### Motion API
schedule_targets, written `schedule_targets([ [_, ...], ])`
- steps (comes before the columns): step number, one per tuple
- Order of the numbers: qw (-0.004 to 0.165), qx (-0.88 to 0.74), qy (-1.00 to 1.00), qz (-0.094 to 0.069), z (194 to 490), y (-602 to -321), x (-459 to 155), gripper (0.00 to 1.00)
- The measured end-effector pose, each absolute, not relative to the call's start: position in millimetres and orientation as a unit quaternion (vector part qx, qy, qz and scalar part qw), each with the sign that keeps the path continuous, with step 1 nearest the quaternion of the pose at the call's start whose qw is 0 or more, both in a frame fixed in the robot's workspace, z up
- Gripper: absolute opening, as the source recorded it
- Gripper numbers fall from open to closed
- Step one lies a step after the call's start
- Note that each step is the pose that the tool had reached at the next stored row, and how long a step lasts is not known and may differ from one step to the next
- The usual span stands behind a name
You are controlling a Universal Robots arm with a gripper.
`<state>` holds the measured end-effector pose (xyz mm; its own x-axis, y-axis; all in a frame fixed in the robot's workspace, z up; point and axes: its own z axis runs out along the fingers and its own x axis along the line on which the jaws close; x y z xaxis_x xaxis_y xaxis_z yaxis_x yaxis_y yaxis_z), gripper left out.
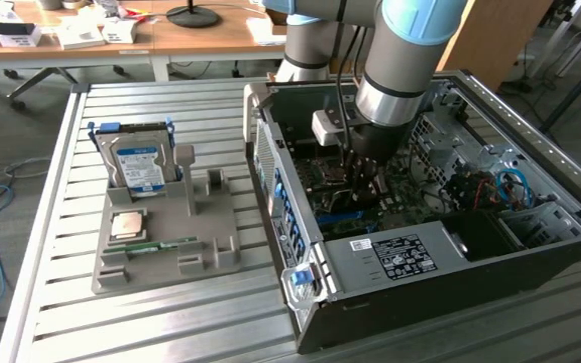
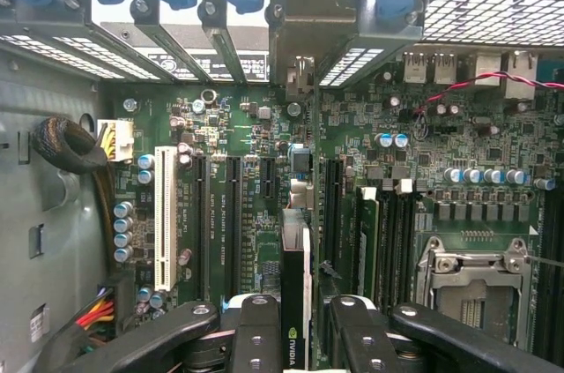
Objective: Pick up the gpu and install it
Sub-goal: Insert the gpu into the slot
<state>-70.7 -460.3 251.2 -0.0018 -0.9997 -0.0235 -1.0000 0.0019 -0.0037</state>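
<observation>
Black gpu (image 2: 294, 276) edge-on, clamped in my claw (image 2: 301, 324), down inside the open case (image 1: 452, 257) over the motherboard (image 2: 247, 179) slots. Pickup done; seating looks unfinished, I judge; grip not yet released.

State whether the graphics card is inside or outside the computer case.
Inside: the gripper holds the graphics card on edge over the motherboard within the case.

1. The counter (image 1: 119, 325) is a grey metal top made of long parallel slats.
2. A grey plastic holder (image 1: 215, 253) sits flat on it, toward the exterior view's left.
3. An open computer case (image 1: 422, 302) lies on its side just beside the holder, toward the exterior view's right.
</observation>
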Motion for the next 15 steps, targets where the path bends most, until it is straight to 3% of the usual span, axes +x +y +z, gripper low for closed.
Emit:
schedule_targets([
  [15,0.010,-0.706,0.708,0.007,250.4,-460.3,-70.7,0.26],
])
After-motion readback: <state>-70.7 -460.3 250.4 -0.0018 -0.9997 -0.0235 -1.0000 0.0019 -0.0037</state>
